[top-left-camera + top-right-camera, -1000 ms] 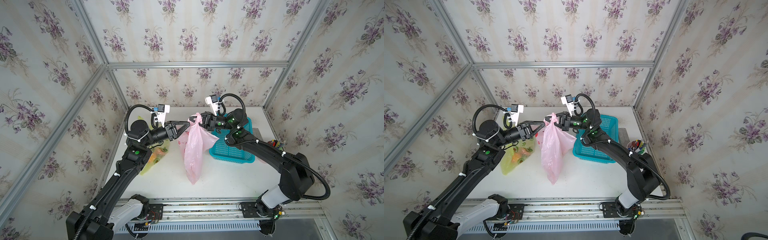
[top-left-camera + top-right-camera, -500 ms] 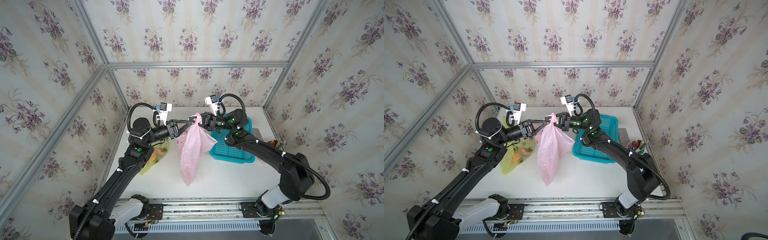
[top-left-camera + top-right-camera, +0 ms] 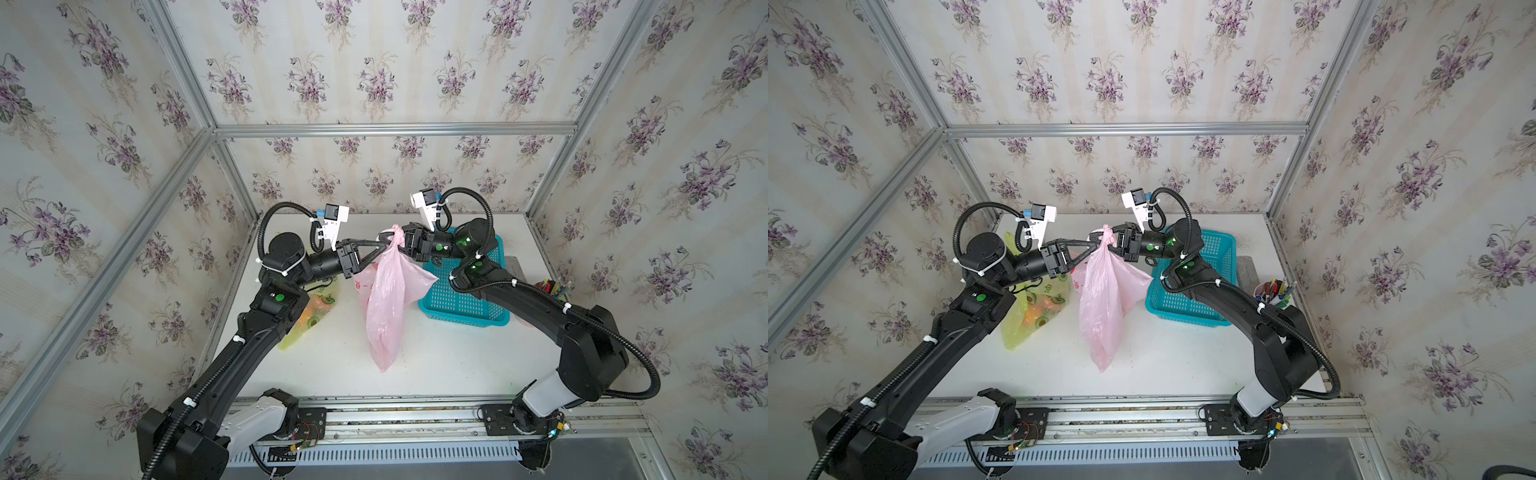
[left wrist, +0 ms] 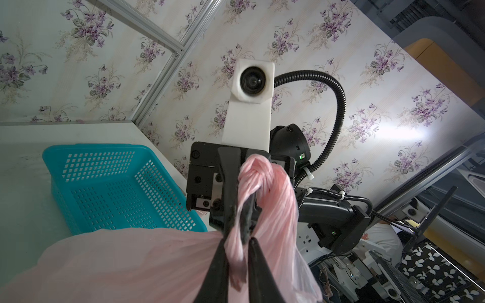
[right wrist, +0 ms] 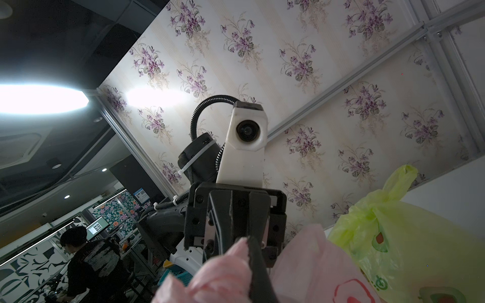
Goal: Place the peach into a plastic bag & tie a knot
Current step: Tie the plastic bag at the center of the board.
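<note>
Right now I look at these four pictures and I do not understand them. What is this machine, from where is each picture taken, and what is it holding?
It is a robot with two black arms at a white table. Two pictures look down from one camera above. The other two come from a small camera on each wrist. On the table lie a teal basket and a yellow-green bag. The left end effector and the right end effector are both shut on the twisted neck of a pink bag, which hangs between them. Its top looks knotted. What is inside cannot be seen.
</note>
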Robot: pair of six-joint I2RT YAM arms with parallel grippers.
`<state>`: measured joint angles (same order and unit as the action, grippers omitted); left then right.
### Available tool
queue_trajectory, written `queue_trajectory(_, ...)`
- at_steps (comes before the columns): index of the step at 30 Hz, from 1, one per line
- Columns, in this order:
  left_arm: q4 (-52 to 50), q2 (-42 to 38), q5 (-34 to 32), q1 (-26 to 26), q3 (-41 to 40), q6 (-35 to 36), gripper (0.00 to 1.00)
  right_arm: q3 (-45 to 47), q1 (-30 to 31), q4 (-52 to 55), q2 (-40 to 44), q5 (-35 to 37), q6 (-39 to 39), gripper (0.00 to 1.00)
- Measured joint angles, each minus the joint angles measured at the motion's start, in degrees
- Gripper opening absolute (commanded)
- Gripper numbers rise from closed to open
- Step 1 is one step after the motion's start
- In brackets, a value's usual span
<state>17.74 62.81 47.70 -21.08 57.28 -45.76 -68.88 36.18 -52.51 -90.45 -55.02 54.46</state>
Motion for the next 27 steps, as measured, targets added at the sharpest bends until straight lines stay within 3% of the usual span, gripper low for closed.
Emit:
queue_trajectory(3, -1.07, -0.04, -0.07, 0.00, 0.50, 0.98, 0.01, 0.00, -0.07, 0.09, 0.00, 0.09, -0.07, 0.00)
queue_trajectory(6, -4.55, -0.20, -1.20, -0.02, 1.51, 3.06, 0.00, 0.00, -0.09, 2.08, 0.22, 0.02, -1.18, 0.00)
queue_trajectory(12, -15.06, 3.23, -4.96, 0.04, 2.86, 10.78, 0.00, -0.35, -0.22, 21.33, 2.45, 4.26, -16.04, 0.00)
queue_trajectory(16, -15.23, 8.57, -5.86, 0.09, -1.40, 12.66, 0.00, 1.31, -0.22, 34.62, 1.33, 9.60, -24.63, 0.00)
queue_trajectory(22, -13.42, 13.79, -6.10, 0.04, -6.51, 12.11, 0.00, 2.56, 0.28, 43.12, -2.64, 14.10, -30.84, 0.00)
queue_trajectory(27, -12.50, 13.86, -6.05, 0.04, -6.71, 12.00, 0.00, 1.42, 0.42, 44.83, -2.95, 15.41, -32.96, 0.21)
